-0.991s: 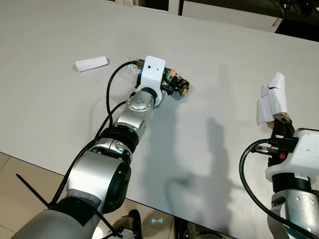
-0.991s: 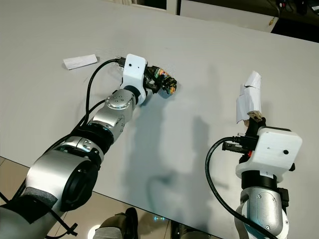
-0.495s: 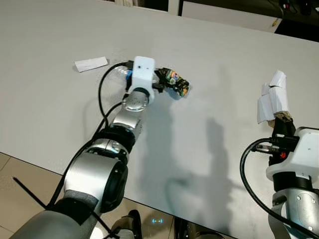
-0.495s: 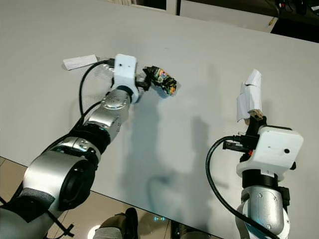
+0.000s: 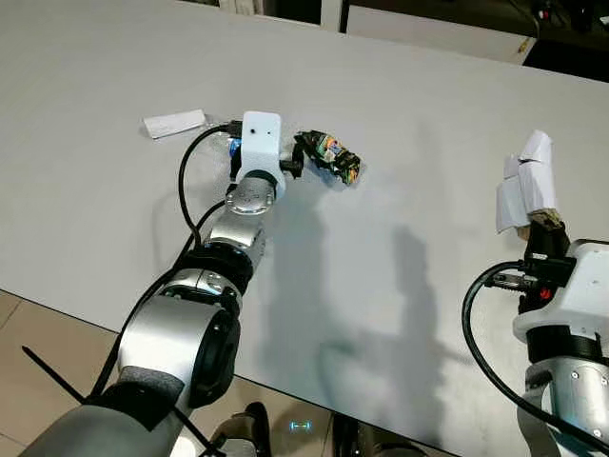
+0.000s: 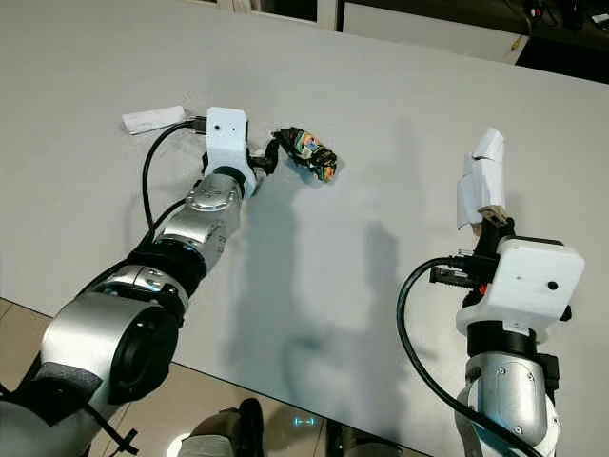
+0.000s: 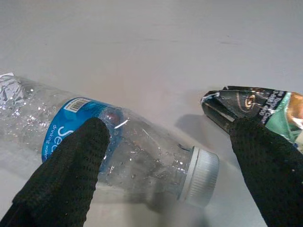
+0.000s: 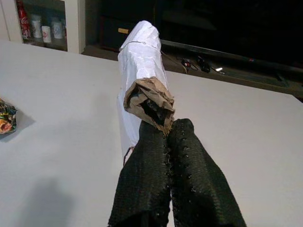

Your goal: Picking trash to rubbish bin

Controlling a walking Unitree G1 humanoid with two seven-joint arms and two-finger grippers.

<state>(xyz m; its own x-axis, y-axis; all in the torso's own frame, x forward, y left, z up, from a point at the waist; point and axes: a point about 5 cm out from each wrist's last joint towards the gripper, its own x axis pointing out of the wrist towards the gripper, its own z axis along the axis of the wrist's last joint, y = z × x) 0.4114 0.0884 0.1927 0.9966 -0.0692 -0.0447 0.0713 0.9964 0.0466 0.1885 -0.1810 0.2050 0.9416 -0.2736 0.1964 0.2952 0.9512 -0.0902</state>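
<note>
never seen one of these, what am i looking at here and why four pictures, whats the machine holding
This is a humanoid robot clearing trash from a white table. Two pictures come from cameras in its head, looking down at its own silver arms. The other two come from a camera on each wrist, looking along that arm's two black fingers.

The left tool is reaching out with its fingers spread, one on a crushed clear plastic bottle with a blue label and white cap. It has not closed on it. Next to the bottle lies a crumpled dark snack wrapper, and farther to the robot's left a white paper slip.

The right tool is raised above the table, fingers pinched shut on a wad of white and brown paper.
</note>
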